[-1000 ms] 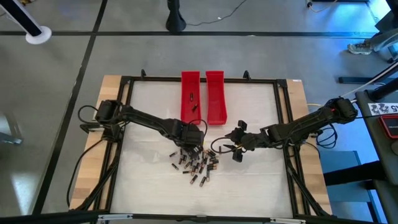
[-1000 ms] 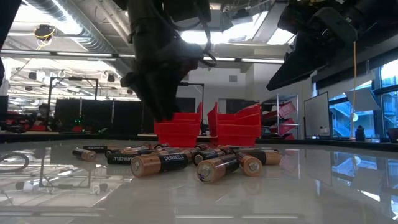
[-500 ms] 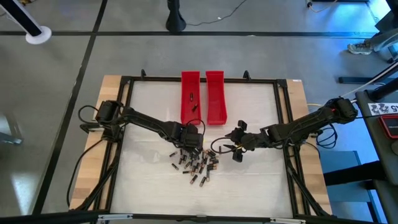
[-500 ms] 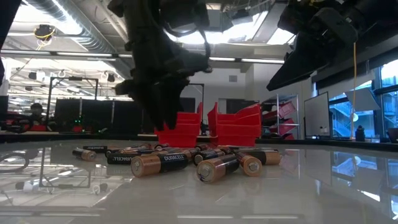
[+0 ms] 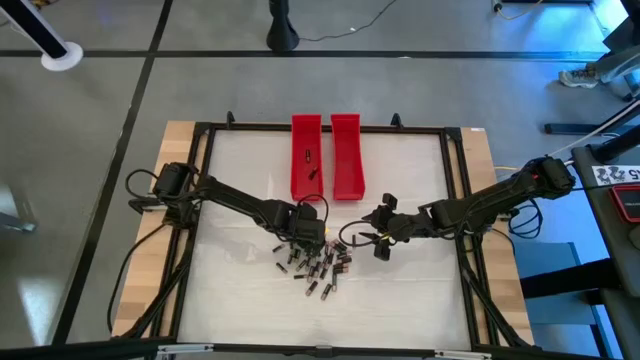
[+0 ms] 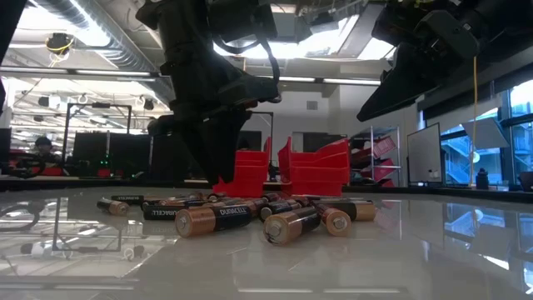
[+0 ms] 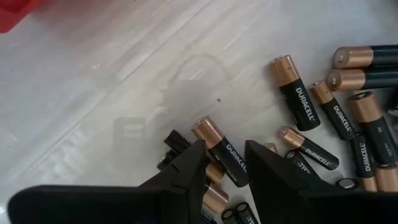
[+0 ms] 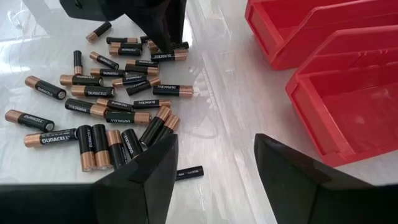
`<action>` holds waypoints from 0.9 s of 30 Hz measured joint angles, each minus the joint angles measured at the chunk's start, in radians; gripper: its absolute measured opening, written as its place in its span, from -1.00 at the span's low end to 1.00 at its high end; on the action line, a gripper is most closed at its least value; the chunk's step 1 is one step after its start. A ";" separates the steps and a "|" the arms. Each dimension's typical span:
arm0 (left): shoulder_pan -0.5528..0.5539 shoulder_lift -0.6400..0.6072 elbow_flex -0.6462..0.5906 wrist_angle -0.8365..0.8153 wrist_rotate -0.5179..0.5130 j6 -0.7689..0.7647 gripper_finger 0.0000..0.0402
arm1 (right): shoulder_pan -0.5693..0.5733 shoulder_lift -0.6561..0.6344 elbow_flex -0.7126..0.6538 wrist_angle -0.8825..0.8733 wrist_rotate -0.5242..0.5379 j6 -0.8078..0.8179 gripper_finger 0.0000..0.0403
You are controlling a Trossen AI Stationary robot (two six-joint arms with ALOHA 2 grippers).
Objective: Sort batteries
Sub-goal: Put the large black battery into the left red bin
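- Your left gripper [image 5: 305,236] has dropped onto the pile's edge since a second ago, fingers [image 7: 186,171] straddling one battery [image 7: 221,151], not clamped.
- Batteries [image 5: 318,264] scattered mid-table near the red trays [image 5: 326,155].
- Your right gripper [image 5: 368,232] hovers beside them, open, empty.

Two long, narrow red plastic trays [image 5: 306,155] [image 5: 346,155] stand side by side beyond the two dark two-finger grippers. The left-hand tray holds two small dark batteries [image 5: 308,156] [image 5: 313,173]; nothing can be counted in the other.

A loose pile of small black cylindrical batteries with copper-coloured ends [image 8: 118,93] lies on the white table [image 5: 400,180] directly under the left gripper [image 5: 303,236] and just beside the right gripper [image 5: 377,236]. The right wrist view shows roughly twenty-five of them; the heap overlaps too much for an exact count. One shorter, all-black cell [image 8: 188,172] lies apart, nearest the right gripper.

Two robot arms carry the grippers, one each.
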 joint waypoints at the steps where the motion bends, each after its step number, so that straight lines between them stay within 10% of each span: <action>1: 0.000 0.005 0.000 0.004 0.000 0.000 -0.50 | 0.000 0.000 0.000 0.000 0.000 0.000 0.06; 27: 0.002 0.086 0.021 0.000 0.011 0.176 -0.83 | 0.000 0.000 0.000 0.000 0.000 0.000 0.06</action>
